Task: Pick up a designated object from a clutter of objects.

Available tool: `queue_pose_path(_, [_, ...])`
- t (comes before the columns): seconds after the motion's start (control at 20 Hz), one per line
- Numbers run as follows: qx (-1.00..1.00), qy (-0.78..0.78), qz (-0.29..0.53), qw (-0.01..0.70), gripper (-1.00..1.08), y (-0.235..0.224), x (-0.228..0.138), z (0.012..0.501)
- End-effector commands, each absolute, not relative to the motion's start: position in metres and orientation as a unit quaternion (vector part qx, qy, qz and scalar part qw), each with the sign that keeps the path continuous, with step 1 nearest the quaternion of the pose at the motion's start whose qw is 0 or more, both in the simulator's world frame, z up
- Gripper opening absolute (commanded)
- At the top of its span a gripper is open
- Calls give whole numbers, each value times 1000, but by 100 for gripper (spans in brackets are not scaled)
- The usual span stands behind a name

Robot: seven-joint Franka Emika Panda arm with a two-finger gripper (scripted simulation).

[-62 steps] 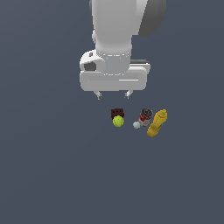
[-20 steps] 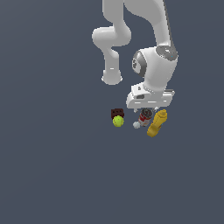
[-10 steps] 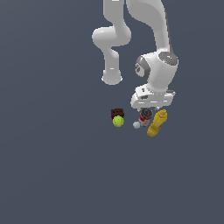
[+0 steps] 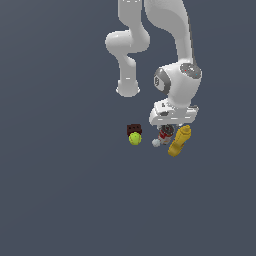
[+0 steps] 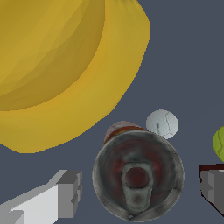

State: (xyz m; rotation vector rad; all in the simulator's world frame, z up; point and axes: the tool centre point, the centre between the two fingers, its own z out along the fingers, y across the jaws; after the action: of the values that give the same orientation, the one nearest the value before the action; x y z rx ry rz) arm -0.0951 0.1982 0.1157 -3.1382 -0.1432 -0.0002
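Since the earliest picture the arm has swung across from above the dark brown block [image 4: 133, 129] and yellow-green ball [image 4: 134, 139] to directly over the red-white can [image 4: 165, 133] — and it has come down, more slowly over the last second. The gripper [image 5: 138, 192] now has its fingers either side of the can — not yet touching it.

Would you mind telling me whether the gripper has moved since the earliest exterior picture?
Yes. The gripper has come down and toward the exterior view's right: it was above the yellow-green ball, and now straddles the red-white can beside the yellow bottle.
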Motion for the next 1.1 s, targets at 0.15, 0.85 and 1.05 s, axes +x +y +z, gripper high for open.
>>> queue_pose_path(0.15, [-999, -46, 0, 0, 100, 199, -96, 91])
queue_pose_path(0.85, [-999, -46, 0, 0, -100, 199, -96, 77])
queue_pose_path(1.05, [-999, -46, 0, 0, -100, 199, -97, 78])
